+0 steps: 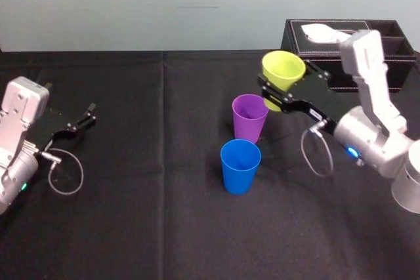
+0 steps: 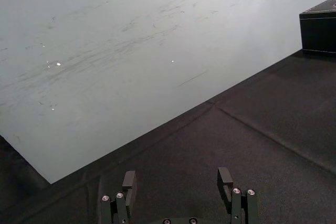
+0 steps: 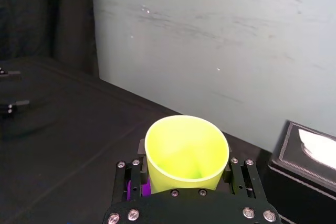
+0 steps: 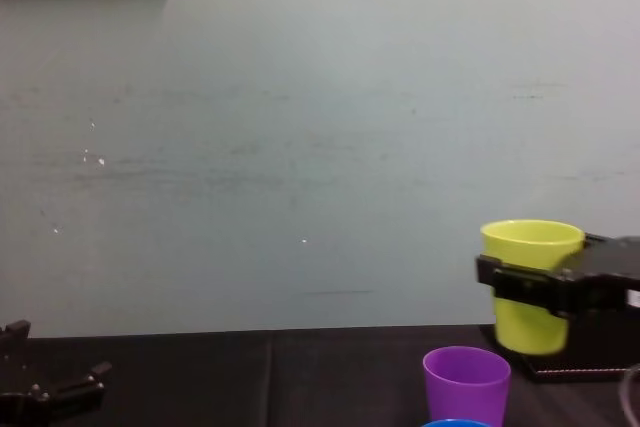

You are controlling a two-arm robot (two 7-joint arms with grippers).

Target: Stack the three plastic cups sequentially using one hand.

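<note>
My right gripper [image 1: 275, 91] is shut on the yellow-green cup [image 1: 283, 78], holding it upright in the air, above and a little to the right of the purple cup [image 1: 249, 117]. In the chest view the yellow-green cup [image 4: 530, 282] hangs clear above the purple cup [image 4: 466, 385], with the fingers [image 4: 515, 282] clamped around its wall. From the right wrist view I look into the yellow-green cup [image 3: 185, 153], with a bit of purple cup [image 3: 131, 189] below. The blue cup [image 1: 240, 165] stands upright just in front of the purple one. My left gripper [image 1: 88, 113] rests open at the far left, empty.
A black tissue box [image 1: 348, 44] stands at the back right, behind my right arm. The black cloth [image 1: 151, 201] covers the table, with open room in the middle and on the left. A pale wall [image 4: 300, 147] rises behind the table's far edge.
</note>
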